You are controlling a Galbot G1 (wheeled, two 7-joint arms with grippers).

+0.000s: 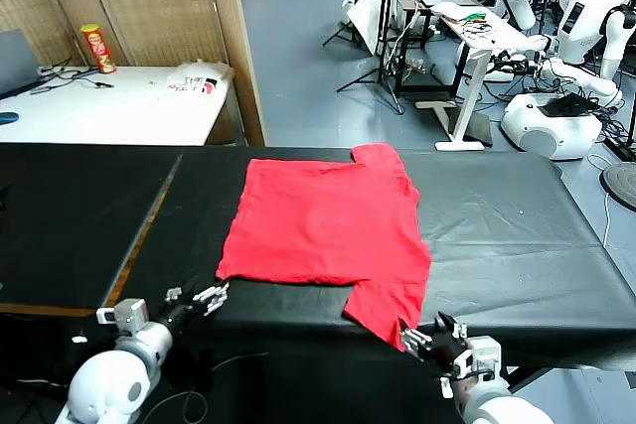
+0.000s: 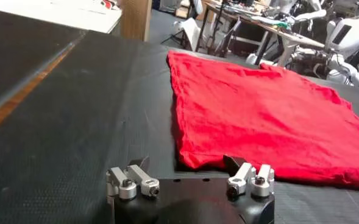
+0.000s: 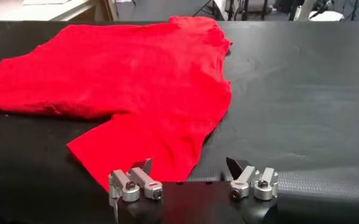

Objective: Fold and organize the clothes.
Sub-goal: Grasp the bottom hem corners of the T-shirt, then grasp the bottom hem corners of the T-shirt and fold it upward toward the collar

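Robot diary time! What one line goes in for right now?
T-shirt: flat on black table | left gripper: open, near edge | right gripper: open, by sleeve

T-shirt flat on table, both tools before its near edge.

The right claw stands with its fingers spread wide and empty, at the near edge of the black tabletop. Just beyond it lies the red T-shirt, spread flat, plain side up, one sleeve reaching toward the claw without touching it.
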